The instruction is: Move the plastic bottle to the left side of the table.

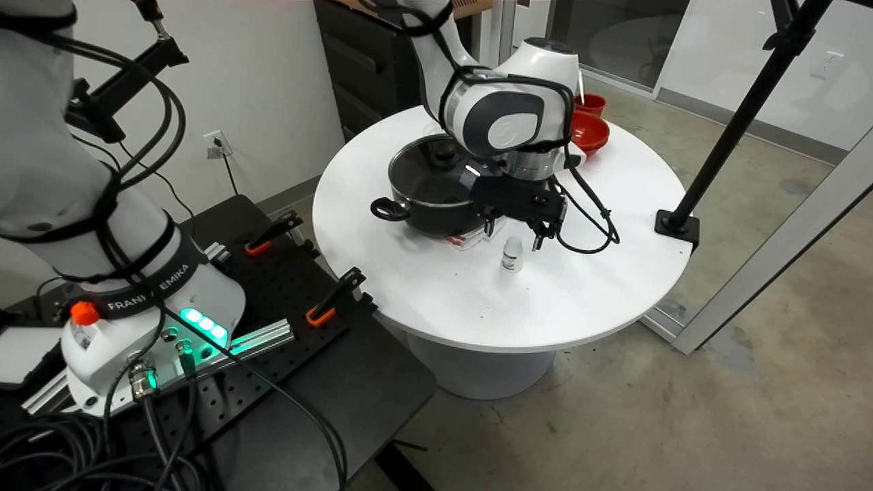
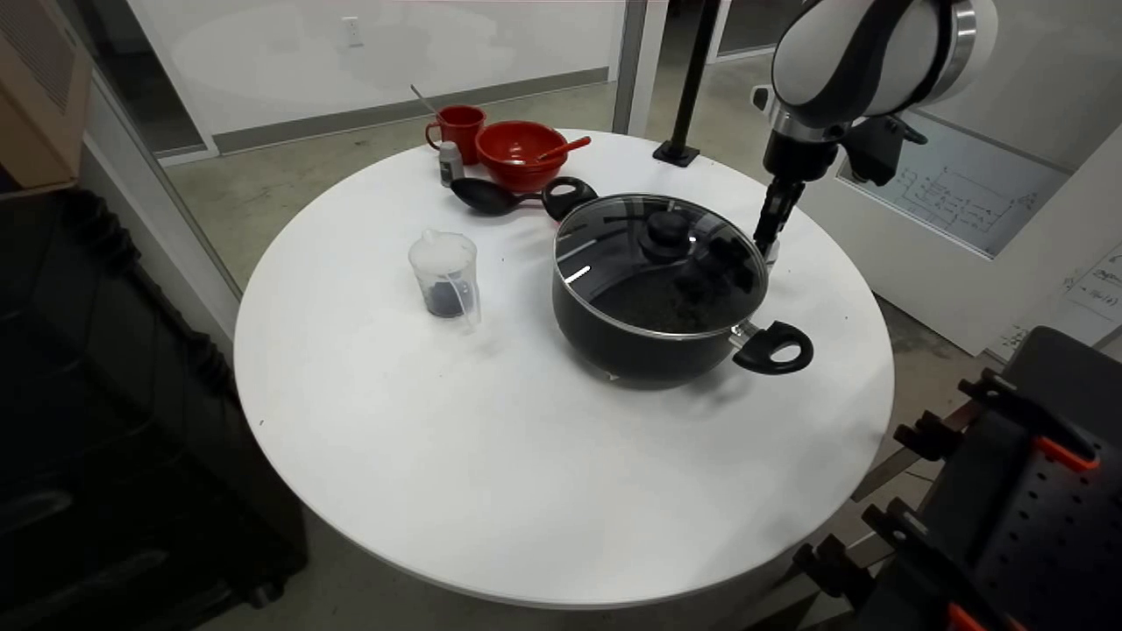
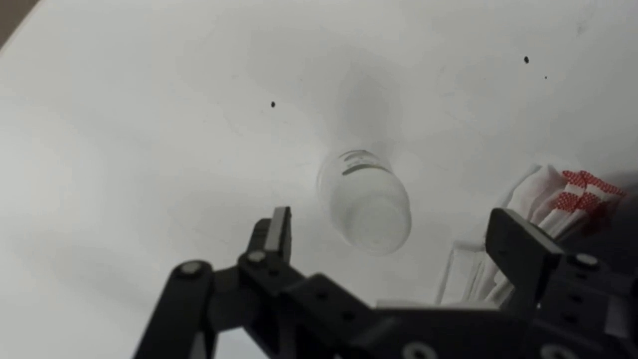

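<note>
The plastic bottle point(image 1: 511, 256), tiny and whitish translucent, stands upright on the round white table point(image 1: 580, 300), just beside the pot. In the wrist view the bottle point(image 3: 370, 209) shows from above, between and slightly ahead of the finger tips, with a gap on both sides. My gripper point(image 1: 513, 235) is open, pointing down just above and beside the bottle; its fingers point(image 3: 391, 210) are wide apart and touch nothing visible. In an exterior view the gripper point(image 2: 764, 241) is behind the pot, and only a whitish sliver shows at its tips, probably the bottle.
A black lidded pot point(image 2: 631, 346) stands close to the gripper, with a red-and-white cloth point(image 3: 553, 199) beside it. A clear measuring cup point(image 2: 447, 263), red bowl point(image 2: 517, 175), red mug point(image 2: 462, 131), grey shaker point(image 2: 450, 164) and black spoon point(image 2: 485, 196) stand farther off. A black pole point(image 1: 723, 150) is clamped at the edge.
</note>
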`<state>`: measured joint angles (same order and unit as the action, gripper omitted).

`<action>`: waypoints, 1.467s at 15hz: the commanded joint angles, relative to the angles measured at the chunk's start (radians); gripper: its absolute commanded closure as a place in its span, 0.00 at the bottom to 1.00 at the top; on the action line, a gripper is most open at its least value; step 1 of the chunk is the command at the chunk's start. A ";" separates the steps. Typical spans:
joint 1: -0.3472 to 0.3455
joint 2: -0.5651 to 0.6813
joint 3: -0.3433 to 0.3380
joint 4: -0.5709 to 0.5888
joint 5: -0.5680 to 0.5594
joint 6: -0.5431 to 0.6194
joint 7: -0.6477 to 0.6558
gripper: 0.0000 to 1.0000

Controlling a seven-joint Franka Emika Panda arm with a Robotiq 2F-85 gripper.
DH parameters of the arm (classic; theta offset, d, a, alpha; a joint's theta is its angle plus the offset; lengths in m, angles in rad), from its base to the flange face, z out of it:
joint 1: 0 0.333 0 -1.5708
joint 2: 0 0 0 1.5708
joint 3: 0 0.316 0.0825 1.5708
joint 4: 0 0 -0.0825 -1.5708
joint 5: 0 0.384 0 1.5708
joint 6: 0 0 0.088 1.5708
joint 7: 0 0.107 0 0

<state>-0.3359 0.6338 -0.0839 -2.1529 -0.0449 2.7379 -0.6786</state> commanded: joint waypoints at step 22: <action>-0.002 -0.453 0.006 -0.124 -0.052 -0.074 0.015 0.90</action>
<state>-0.3690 0.3487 -0.0706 -2.2017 -0.0795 2.7068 -0.6625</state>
